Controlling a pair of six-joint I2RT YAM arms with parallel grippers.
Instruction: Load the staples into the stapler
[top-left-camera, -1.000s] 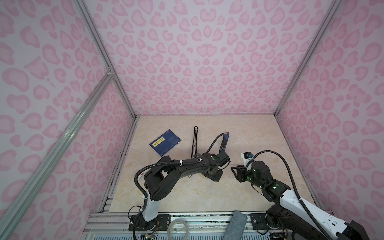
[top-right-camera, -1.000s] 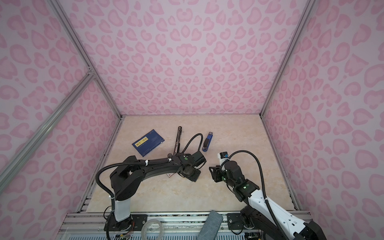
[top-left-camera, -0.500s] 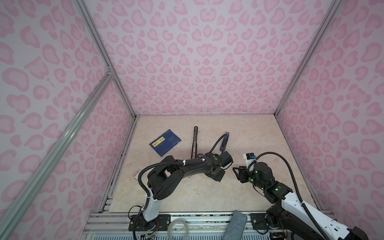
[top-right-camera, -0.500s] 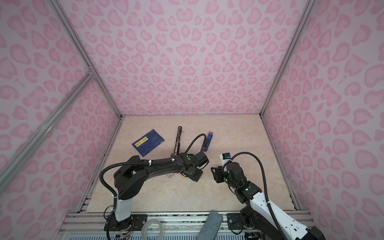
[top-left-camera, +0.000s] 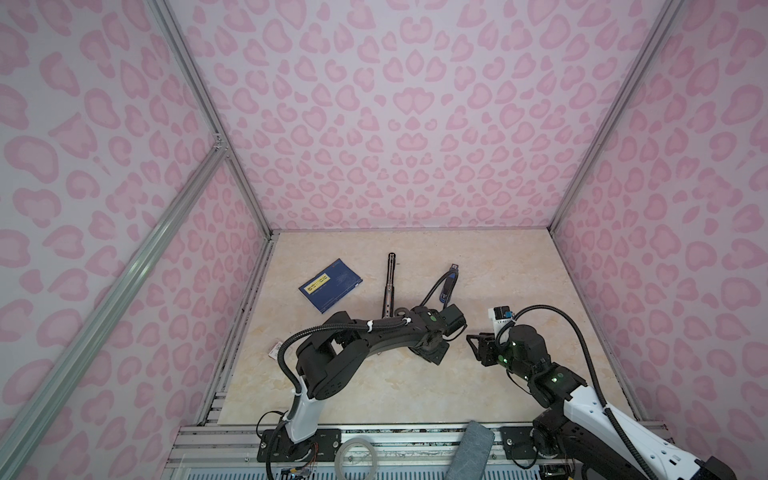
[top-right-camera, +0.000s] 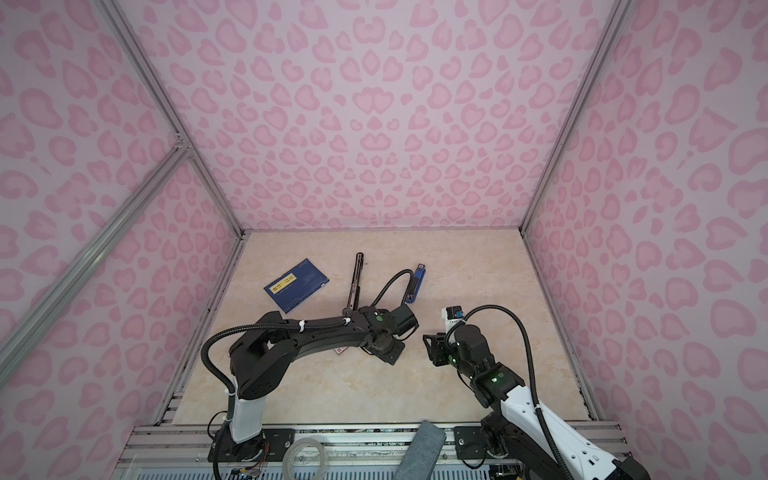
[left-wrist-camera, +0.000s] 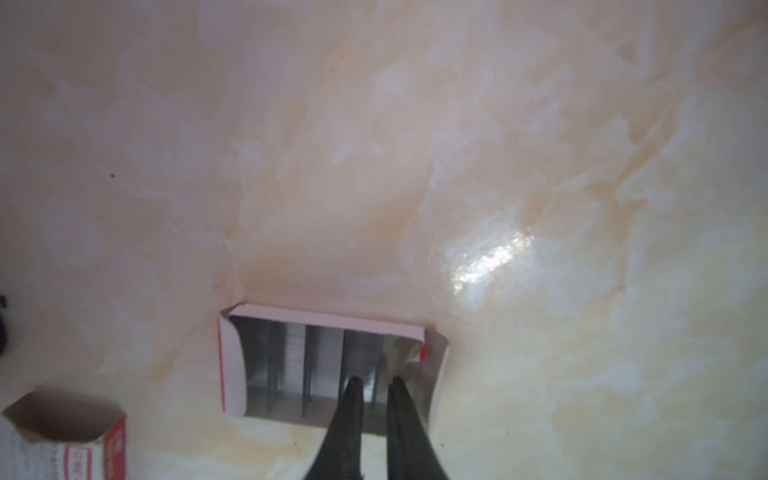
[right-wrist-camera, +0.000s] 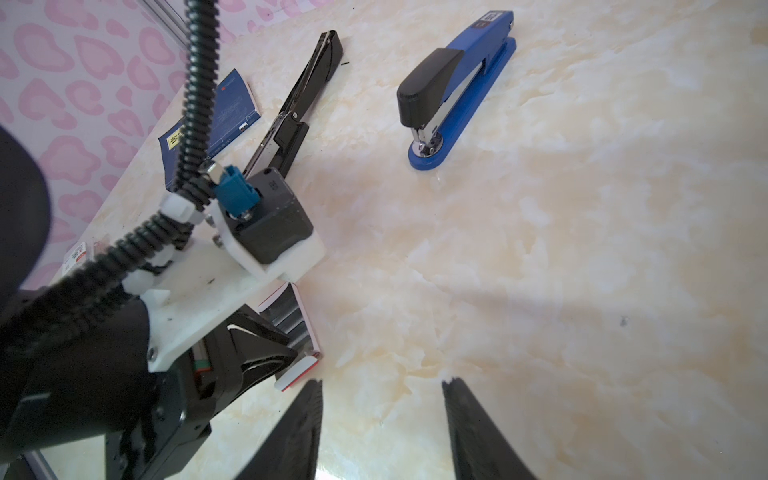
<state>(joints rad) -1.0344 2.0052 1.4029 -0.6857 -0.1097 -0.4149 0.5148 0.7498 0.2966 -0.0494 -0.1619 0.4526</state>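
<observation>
Fingertips (left-wrist-camera: 353, 399) of the left gripper (left-wrist-camera: 376, 384) dip into an open white tray (left-wrist-camera: 232, 361) on the marble-look table (top-left-camera: 374, 395), toward the near side. They stand nearly together, one on each side of a single strip among the staples (left-wrist-camera: 320, 361), which lie in silvery-grey rows side by side in that tray. Whether the tips actually press on the strip cannot be told. A white, red-labelled box sleeve (left-wrist-camera: 62, 432) lies near the tray with its open end showing.

Near this, to the right in both top views, the right gripper (top-left-camera: 476, 347) hangs low over bare table, its fingers spread apart with nothing between them.

Farther back, the blue stapler (right-wrist-camera: 457, 83) rests closed on its base. Left of it, the black stapler (right-wrist-camera: 299, 104) lies swung open in one long line. Further left, the dark blue booklet (top-left-camera: 330, 284) with a yellow label lies flat, apart from both staplers.
</observation>
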